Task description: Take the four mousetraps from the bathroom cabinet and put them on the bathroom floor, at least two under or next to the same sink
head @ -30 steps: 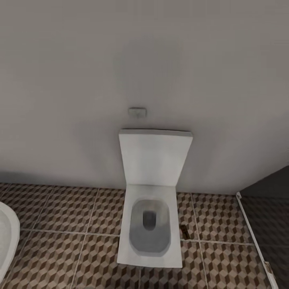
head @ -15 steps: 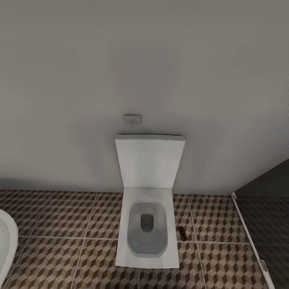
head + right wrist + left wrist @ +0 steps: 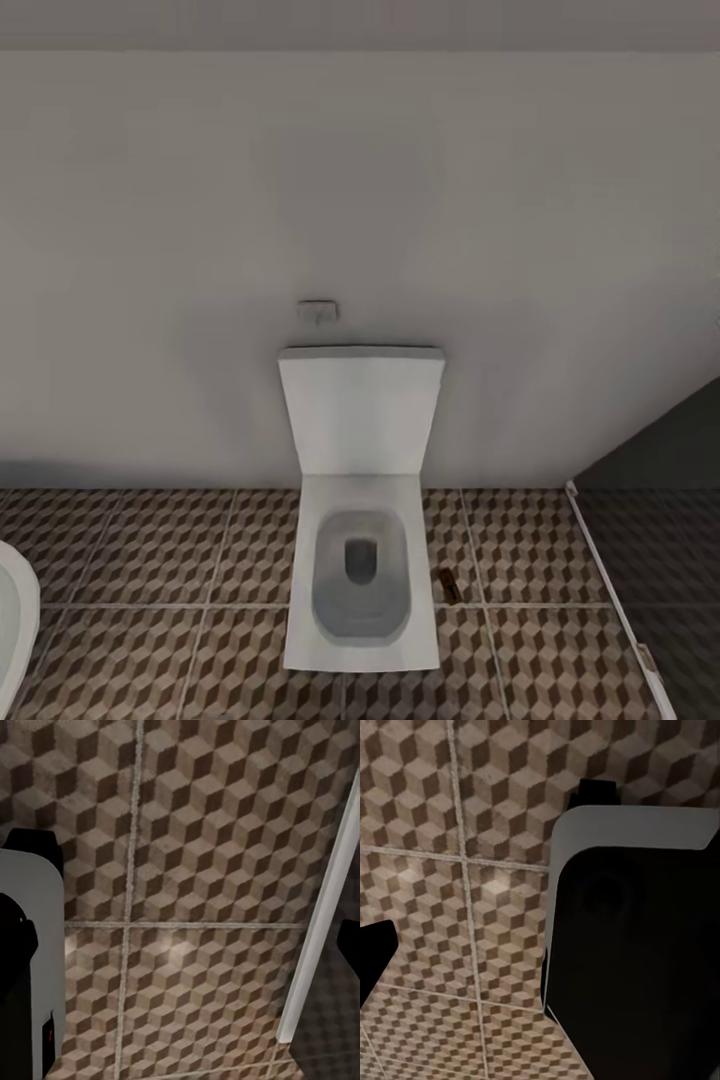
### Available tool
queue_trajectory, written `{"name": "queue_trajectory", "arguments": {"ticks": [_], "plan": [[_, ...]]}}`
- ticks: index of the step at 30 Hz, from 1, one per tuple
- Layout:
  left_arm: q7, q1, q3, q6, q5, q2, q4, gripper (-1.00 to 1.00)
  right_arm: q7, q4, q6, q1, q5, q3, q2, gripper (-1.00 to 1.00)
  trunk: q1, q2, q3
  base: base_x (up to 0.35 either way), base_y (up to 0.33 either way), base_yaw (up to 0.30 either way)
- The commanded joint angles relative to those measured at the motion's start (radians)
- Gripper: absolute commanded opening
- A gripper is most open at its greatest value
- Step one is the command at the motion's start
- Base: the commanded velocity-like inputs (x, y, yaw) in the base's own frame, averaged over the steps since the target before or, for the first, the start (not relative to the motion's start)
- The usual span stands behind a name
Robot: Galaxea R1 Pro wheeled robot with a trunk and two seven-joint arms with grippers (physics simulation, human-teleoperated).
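One mousetrap [image 3: 450, 586] is seen flat on the floor [image 3: 150, 560], lower centre-right of the head view, just beside the toilet [image 3: 360, 560]. Gripper state cannot be told from either wrist view.

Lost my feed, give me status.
Grippers: state unreadable. One mousetrap lying on bathroom floor right of toilet. Sink edge seen at left. Nothing blocking.

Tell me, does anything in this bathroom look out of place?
Yes: a small dark-brown mousetrap lies on the patterned floor just right of the toilet, near a grout line. Nothing else looks askew or spilled.
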State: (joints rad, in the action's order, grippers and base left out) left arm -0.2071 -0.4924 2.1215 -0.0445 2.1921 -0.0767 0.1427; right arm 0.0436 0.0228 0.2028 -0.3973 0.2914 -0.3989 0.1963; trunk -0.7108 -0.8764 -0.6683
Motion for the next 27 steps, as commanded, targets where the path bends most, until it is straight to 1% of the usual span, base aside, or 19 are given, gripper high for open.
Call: {"name": "queue_trajectory", "arguments": {"ticks": [1, 20, 27], "plan": [[0.000, 0.000, 0.000, 0.000, 0.000, 0.000, 0.000, 1.00, 0.000, 0.000, 0.000, 0.000, 0.000, 0.000, 0.000, 1.00, 0.004, 0.007, 0.005, 0.000, 0.000, -0.081], [0.000, 0.000, 0.000, 0.000, 0.000, 0.000, -0.001, 1.00, 0.000, 0.000, 0.000, 0.000, 0.000, 0.000, 0.000, 1.00, 0.004, 0.007, 0.035, 0.000, 0.000, -0.081], [-0.001, 0.000, -0.001, 0.000, 0.001, -0.004, -0.002, 1.00, 0.000, 0.000, 0.000, 0.000, 0.000, 0.000, 0.000, 1.00, 0.004, 0.007, 0.046, 0.000, 0.000, -0.081]]}}
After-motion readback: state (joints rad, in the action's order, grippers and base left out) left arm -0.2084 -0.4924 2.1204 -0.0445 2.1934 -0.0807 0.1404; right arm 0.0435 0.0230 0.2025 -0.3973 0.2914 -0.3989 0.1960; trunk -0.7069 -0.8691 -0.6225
